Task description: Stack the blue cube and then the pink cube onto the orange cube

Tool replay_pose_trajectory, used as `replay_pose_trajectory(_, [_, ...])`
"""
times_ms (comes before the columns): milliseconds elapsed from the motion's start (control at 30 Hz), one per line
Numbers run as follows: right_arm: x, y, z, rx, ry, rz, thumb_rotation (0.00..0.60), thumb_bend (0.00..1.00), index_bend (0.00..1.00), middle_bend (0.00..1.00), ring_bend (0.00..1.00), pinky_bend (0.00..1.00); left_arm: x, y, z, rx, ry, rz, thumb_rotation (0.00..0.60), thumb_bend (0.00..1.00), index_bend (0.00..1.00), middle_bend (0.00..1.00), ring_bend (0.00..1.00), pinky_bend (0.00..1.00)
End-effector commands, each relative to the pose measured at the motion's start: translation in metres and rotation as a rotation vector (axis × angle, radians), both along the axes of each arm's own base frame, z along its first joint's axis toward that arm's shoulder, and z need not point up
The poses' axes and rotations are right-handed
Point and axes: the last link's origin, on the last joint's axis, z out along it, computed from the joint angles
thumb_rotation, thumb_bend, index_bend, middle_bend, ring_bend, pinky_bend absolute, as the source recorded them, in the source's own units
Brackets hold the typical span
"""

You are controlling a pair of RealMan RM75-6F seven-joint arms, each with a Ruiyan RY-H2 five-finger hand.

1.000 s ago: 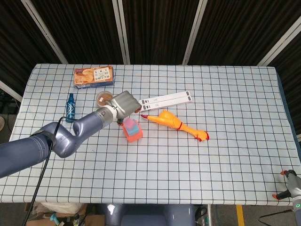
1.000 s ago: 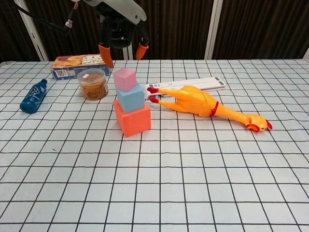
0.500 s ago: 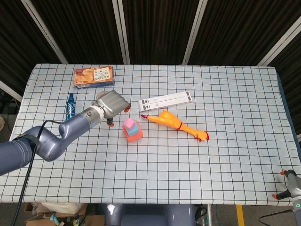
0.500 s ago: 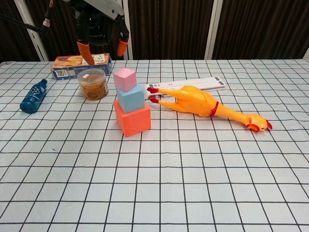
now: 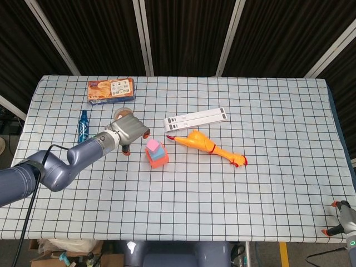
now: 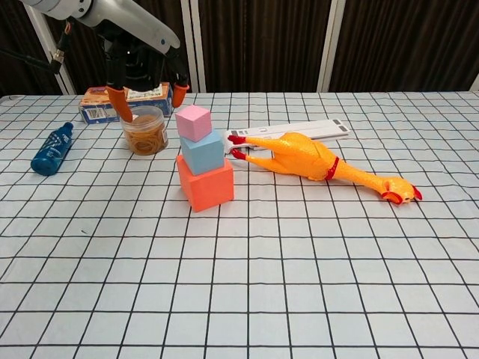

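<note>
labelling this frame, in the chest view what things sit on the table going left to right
blue bottle → snack box → jar of rubber bands → cube stack, pink cube on blue cube on orange cube → rubber chicken. The white strip behind the chicken overlaps it, so it is left out.

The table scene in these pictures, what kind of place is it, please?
Probably a robot test lab: a table under a checked cloth with dark curtains behind, holding unrelated props such as a rubber chicken and stacked foam cubes.

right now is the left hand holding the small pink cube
No, the small pink cube sits free on top of the light blue cube, while the left hand hangs apart, holding nothing.
</note>
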Motion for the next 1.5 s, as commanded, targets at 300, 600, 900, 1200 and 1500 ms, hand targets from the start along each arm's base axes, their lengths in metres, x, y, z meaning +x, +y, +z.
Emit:
replay_pose_trajectory(300, [0.0, 0.0, 0.0, -0.003, -0.003, 0.0, 0.6, 0.12, 0.21, 0.09, 0.24, 0.26, -0.002, 0.001, -0.008, -0.018, 0.007, 0.002, 0.6, 0.2, 0.31, 0.75, 0.76, 0.89])
replay_pose_trajectory(600, [0.0, 0.001, 0.002, -0.008, -0.004, 0.0, 0.6, 0.12, 0.21, 0.09, 0.24, 0.26, -0.001, 0.002, -0.012, -0.023, 0.007, 0.006, 0.6, 0.2, 0.3, 0.75, 0.76, 0.89])
replay_pose_trajectory(900, [0.0, 0.001, 0.003, -0.011, -0.005, 0.0, 0.6, 0.12, 0.21, 0.09, 0.24, 0.26, 0.0, 0.002, -0.015, -0.024, 0.006, 0.009, 0.6, 0.2, 0.3, 0.75, 0.76, 0.89])
replay_pose_trajectory(1200, [0.0, 0.001, 0.003, -0.012, -0.006, -0.001, 0.6, 0.12, 0.21, 0.09, 0.24, 0.26, 0.001, 0.003, -0.017, -0.027, 0.009, 0.009, 0.6, 0.2, 0.3, 0.75, 0.76, 0.89])
replay_pose_trajectory(1500, [0.0, 0.001, 0.004, -0.014, -0.007, 0.0, 0.6, 0.12, 0.21, 0.09, 0.24, 0.26, 0.005, 0.001, -0.019, -0.029, 0.004, -0.003, 0.6, 0.2, 0.3, 0.75, 0.76, 0.89])
